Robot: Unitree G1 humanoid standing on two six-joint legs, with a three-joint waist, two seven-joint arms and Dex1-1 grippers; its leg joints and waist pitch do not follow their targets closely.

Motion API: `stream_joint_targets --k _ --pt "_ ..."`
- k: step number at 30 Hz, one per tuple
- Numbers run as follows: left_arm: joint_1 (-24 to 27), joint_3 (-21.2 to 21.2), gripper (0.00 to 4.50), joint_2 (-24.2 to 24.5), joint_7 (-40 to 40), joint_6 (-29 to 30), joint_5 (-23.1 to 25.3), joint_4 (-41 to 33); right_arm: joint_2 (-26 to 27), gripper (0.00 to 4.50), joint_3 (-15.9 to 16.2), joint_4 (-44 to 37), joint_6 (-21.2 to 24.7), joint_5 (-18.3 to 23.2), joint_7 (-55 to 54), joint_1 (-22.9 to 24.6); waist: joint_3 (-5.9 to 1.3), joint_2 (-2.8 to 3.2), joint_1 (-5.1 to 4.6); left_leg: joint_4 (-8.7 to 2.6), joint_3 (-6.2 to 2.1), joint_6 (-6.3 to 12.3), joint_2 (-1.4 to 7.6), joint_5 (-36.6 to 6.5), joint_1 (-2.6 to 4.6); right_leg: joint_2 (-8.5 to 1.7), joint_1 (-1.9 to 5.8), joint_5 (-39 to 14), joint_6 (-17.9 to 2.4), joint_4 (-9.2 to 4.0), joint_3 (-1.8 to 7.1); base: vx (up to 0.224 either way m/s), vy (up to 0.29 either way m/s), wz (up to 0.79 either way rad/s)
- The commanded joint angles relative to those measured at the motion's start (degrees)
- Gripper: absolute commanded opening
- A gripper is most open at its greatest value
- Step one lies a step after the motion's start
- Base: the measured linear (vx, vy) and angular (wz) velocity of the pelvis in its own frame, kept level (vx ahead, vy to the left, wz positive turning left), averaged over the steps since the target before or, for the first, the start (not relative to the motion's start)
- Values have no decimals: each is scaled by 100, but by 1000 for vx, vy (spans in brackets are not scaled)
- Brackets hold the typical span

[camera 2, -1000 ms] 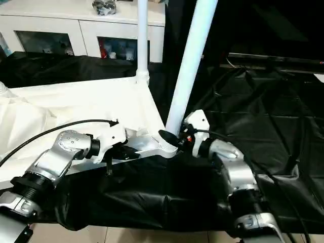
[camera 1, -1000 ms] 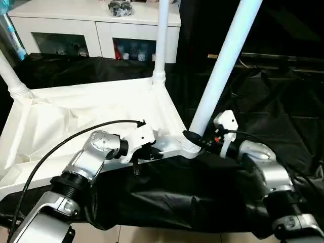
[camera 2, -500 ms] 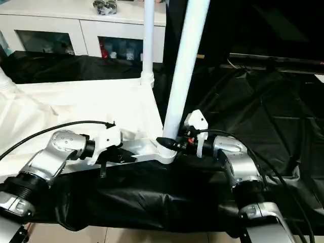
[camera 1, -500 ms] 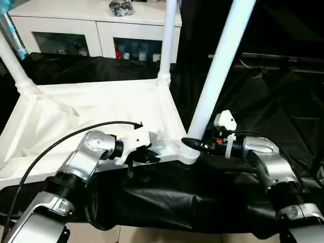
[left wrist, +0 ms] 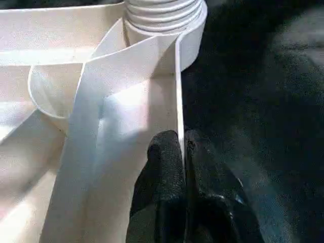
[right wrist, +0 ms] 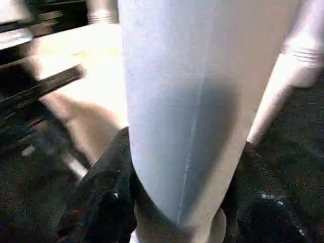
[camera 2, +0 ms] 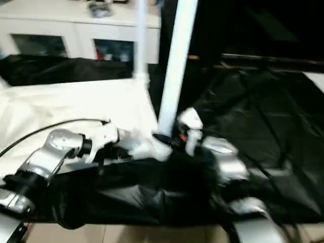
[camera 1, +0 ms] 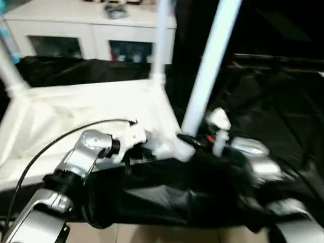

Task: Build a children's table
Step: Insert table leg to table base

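The children's table lies upside down on black cloth, its white tabletop (camera 1: 76, 116) showing a ribbed underside. One white leg (camera 1: 207, 66) rises, leaning slightly, from the near right corner socket (left wrist: 162, 15). My right gripper (camera 1: 190, 142) is shut around this leg just above the socket, one black finger (right wrist: 109, 177) on each side of the tube. My left gripper (left wrist: 181, 144) is shut on the thin front rim of the tabletop, close beside that corner. Another leg (camera 1: 161, 40) stands at the far right corner and a third leg (camera 1: 10, 71) at the far left.
A white cabinet (camera 1: 91, 35) with glass doors stands behind the work. Black cloth (camera 1: 273, 101) covers the surface to the right and drapes over the front edge down to the tiled floor (camera 1: 152, 233). A black cable (camera 1: 45, 147) arcs over my left forearm.
The whole picture has shifted and blurred, so the head camera is moving. The leg in my right gripper stands more upright than a second ago. Both grips are unchanged.
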Motion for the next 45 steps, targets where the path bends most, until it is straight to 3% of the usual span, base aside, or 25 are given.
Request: stream_joint_targets --k 1,4,5,6,11,14,15,16,22,25,27,30,33,35,39,40,44,45 --pt "-299 6 0 -286 87 225 -84 -269 88 186 -138 997 356 -377 -1067 122 -128 100 -15 -546 -226 -425 283 -2728 81 -281 31 -2267 -1011 -559 133 0 0 0" --pt "-564 48 0 -694 844 710 112 -164 451 186 -208 1410 303 -419 -1890 -198 -138 106 -38 -522 -207 -424 274 -2674 102 -269 -10 -2087 -1086 -557 141 0 0 0" --pt "-685 57 0 -948 1293 915 222 -42 642 186 -241 1618 338 -427 -2237 -371 -133 144 -19 -515 -201 -431 270 -2683 125 -270 -28 -2050 -1120 -563 139 0 0 0" --pt "-705 57 0 -995 1374 946 242 -16 679 186 -253 1653 362 -417 -2291 -402 -133 111 -37 -508 -183 -417 267 -2660 130 -255 -31 -2010 -1132 -572 141 0 0 0" --pt "-832 -71 0 -1638 2288 1209 497 262 1159 186 -263 2224 540 -454 -3060 -882 -138 118 8 -489 -161 -259 258 -2320 94 -251 8 -1655 -1194 -565 139 0 0 0" --pt "-828 -70 0 -1676 2321 1288 538 249 1229 186 -319 2310 562 -469 -3112 -959 -146 117 21 -480 -149 -150 249 -2128 63 -241 39 -1332 -1202 -544 132 0 0 0" --pt "-825 -61 0 -1678 2325 1332 531 232 1259 186 -345 2355 555 -483 -3119 -993 -153 51 7 -481 -143 -107 252 -2069 47 -231 58 -1213 -1220 -530 125 0 0 0" --pt "-830 -50 0 -1677 2330 1371 530 227 1285 186 -369 2414 548 -507 -3116 -1030 -153 79 19 -483 -151 -97 252 -2047 47 -237 61 -1187 -1237 -511 123 0 0 0" --pt "-833 -1 0 -1609 2308 1382 528 240 1332 186 -339 2627 522 -660 -2999 -1125 -125 86 -1 -505 -163 -147 258 -2407 77 -249 13 -1749 -1132 -574 122 0 0 0" --pt "-778 -20 0 -1548 2076 1242 477 136 1301 186 -216 2606 474 -773 -2708 -1125 -125 89 -6 -513 -171 -170 257 -2474 74 -248 4 -1812 -1071 -588 127 0 0 0" --pt "-686 -48 0 -1434 1774 1024 391 -2 1249 186 -144 2525 428 -807 -2303 -1113 -139 88 -14 -518 -177 -141 254 -2366 48 -250 38 -1657 -1087 -576 122 0 0 0" --pt "-496 -88 0 -1084 1153 498 242 -217 1029 186 70 2261 257 -868 -1175 -1000 -167 82 -39 -494 -155 40 263 -1938 6 -243 106 -877 -1293 -515 120 0 0 0" --pt "-359 -54 0 -778 723 187 133 -286 774 186 174 1983 196 -825 -344 -840 -208 75 -32 -429 -106 338 267 -1315 19 -232 165 172 -1582 -419 111 0 0 0" --pt "-280 -12 0 -605 420 81 31 -332 598 186 221 1823 175 -800 69 -741 -207 98 -2 -407 -89 463 286 -1052 44 -245 173 524 -1726 -382 107 0 0 0" --pt "-112 76 0 -224 -348 -247 -230 -428 177 186 350 1386 248 -722 1060 -479 -183 122 78 -424 -59 403 327 -1084 82 -216 181 384 -1819 -374 89 0 0 0" --pt "-106 80 0 -200 -387 -260 -240 -423 148 186 358 1349 261 -714 1143 -458 -176 87 104 -424 -49 369 331 -1140 88 -204 178 270 -1823 -367 80 0 0 0" --pt "-133 139 0 14 -805 -604 -361 -232 -198 186 510 759 499 -621 2118 -148 -170 75 159 -430 -33 274 343 -1232 109 -217 165 44 -1781 -380 98 0 0 0" --pt "-156 164 0 32 -855 -646 -375 -182 -255 186 539 641 545 -601 2283 -84 -175 77 210 -424 -34 285 335 -1218 119 -216 173 23 -1728 -383 100 0 0 0"
